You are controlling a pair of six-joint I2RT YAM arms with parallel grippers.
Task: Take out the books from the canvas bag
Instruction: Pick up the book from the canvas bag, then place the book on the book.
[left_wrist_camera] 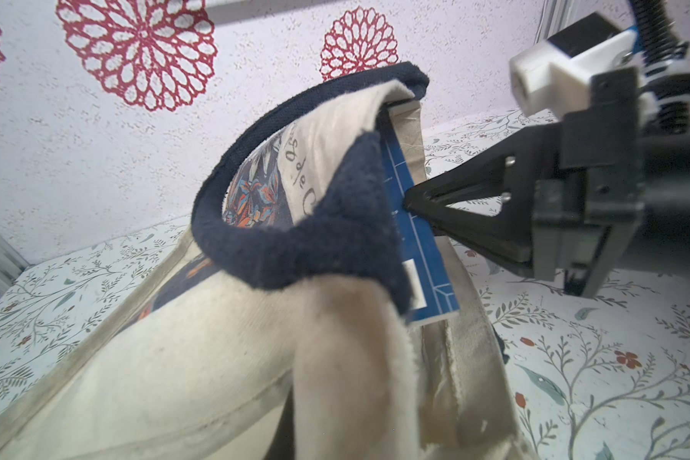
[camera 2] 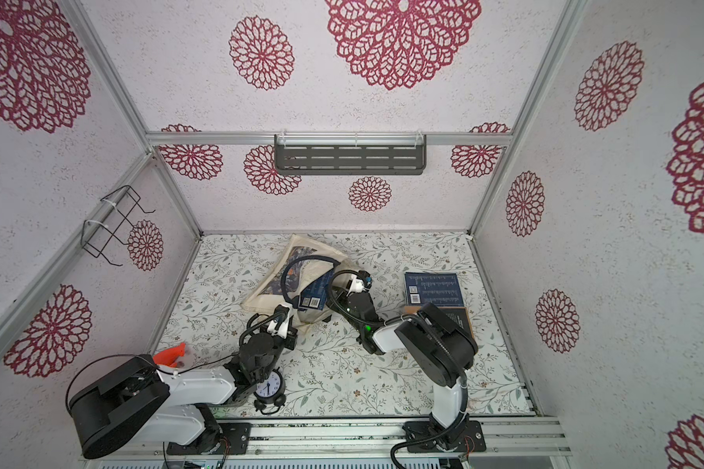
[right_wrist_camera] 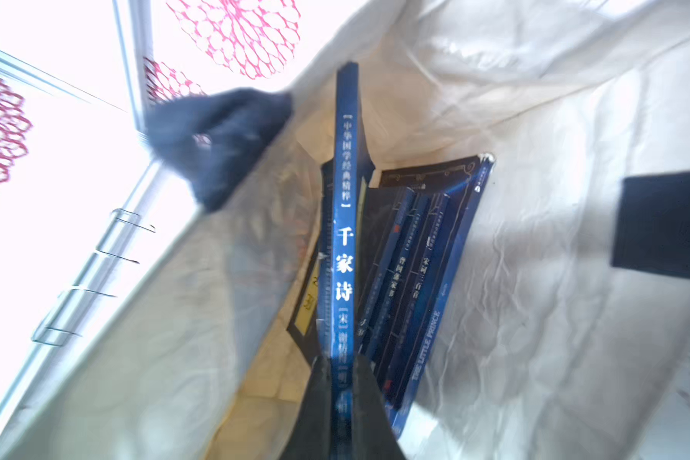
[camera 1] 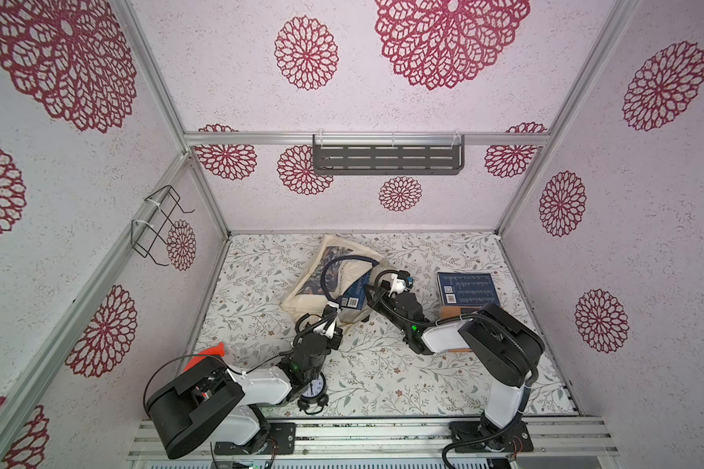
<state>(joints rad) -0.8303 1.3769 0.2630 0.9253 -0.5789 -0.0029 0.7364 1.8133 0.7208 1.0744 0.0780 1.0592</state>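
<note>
Grippers of both arms are pressed together. The left gripper (camera 1: 334, 318) pinches cream cloth at the near rim of the canvas bag (camera 1: 303, 294), its fingertips hidden under the folds. The right gripper (left_wrist_camera: 411, 205) clamps the spine of a navy book (right_wrist_camera: 345, 239) that sticks out of the bag's mouth. That book is tilted, its long axis running roughly near to far, barcode end nearest. The bag lies left of centre, mouth facing right, a navy handle (left_wrist_camera: 255, 259) arching above it. Inside, other books (right_wrist_camera: 415, 278) sit side by side, spines showing. Well to the right, a second navy book (camera 1: 464, 288) lies flat, a tan book (camera 1: 452, 312) at its near edge mostly hidden by the right arm. Everything rests on a table (camera 1: 383, 381) printed with leafy sprigs; an orange piece (camera 1: 209, 351) and an alarm clock (camera 1: 313, 389) sit near the front left, by the left arm. Pale walls (camera 1: 647, 243) with red flower medallions enclose it: a black wire rack (camera 1: 157, 225) on the left, a grey slotted shelf (camera 1: 387, 160) on the far wall.
</note>
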